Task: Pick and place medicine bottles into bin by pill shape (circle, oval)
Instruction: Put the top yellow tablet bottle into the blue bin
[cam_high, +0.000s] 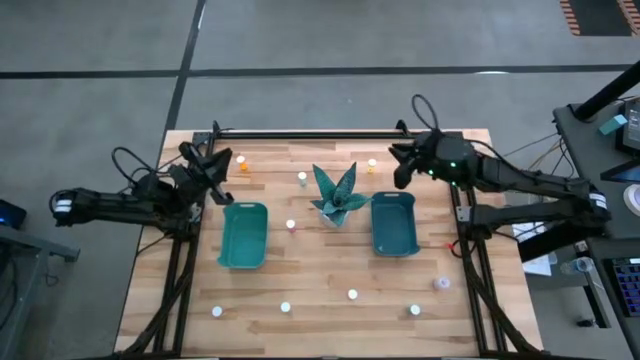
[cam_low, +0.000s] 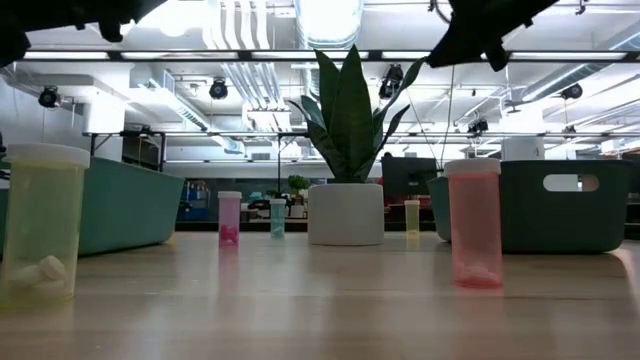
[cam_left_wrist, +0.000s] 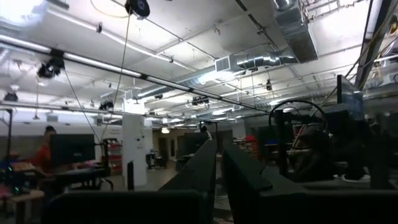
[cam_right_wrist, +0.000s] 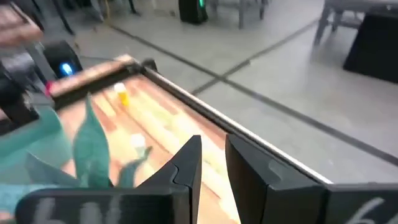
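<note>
Several tiny white-capped medicine bottles stand upright on the wooden table: an orange one (cam_high: 241, 163), a teal one (cam_high: 302, 178) and a yellow one (cam_high: 372, 166) at the far side, one (cam_high: 291, 225) between the bins, and a row near the front edge (cam_high: 285, 307). In the low view a yellow bottle (cam_low: 40, 225) and a pink one (cam_low: 474, 222) stand closest. My left gripper (cam_high: 215, 172) hovers above the far left, by the left teal bin (cam_high: 243, 235). It is shut and empty, and points level into the room (cam_left_wrist: 219, 177). My right gripper (cam_high: 400, 168) hovers above the far right, just beyond the right teal bin (cam_high: 394, 222). It is part open and empty (cam_right_wrist: 213, 162).
A teal spiky plant in a white pot (cam_high: 335, 198) stands between the two bins, and shows in the middle of the low view (cam_low: 345, 212). A black rail (cam_high: 310, 133) runs along the table's far edge. Bare wood lies between the bins and the front row of bottles.
</note>
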